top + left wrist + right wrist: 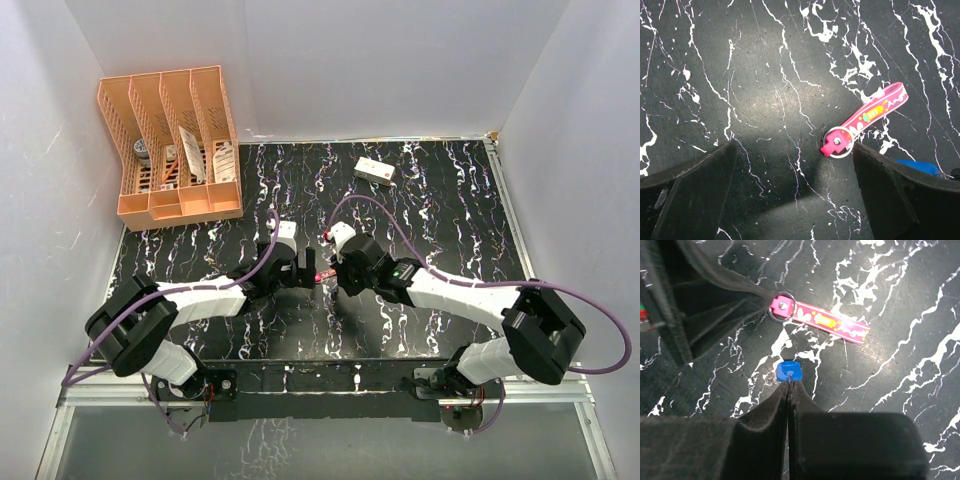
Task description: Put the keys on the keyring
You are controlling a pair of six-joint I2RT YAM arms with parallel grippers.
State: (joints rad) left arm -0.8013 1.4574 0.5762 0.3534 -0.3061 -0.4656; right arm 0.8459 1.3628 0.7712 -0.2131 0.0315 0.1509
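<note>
Far off to the left of the keyring, in the back corner of the black marbled worktop, stands an orange slotted organizer with a few small items in its bays. Much closer, just left of the keyring, the left hand hangs low over the worktop. Its fingers are spread as wide as they go and grip nothing. Its wrist view shows the keyring lying flat in the gap between them, nearer the finger at the right of that view. In the right wrist view, the tip of one left finger comes right up to the keyring, but I cannot tell whether it touches.

The keyring is a small metal loop fixed through the riveted end of a pink strap, which lies flat and points away from the left hand. Near the keyring but apart from it is the blue key. Only its blue head shows, sticking out from the tips of the right hand, whose fingers are pressed fully together on the rest of it. Well right of the keyring and farther back, a white box lies alone.
</note>
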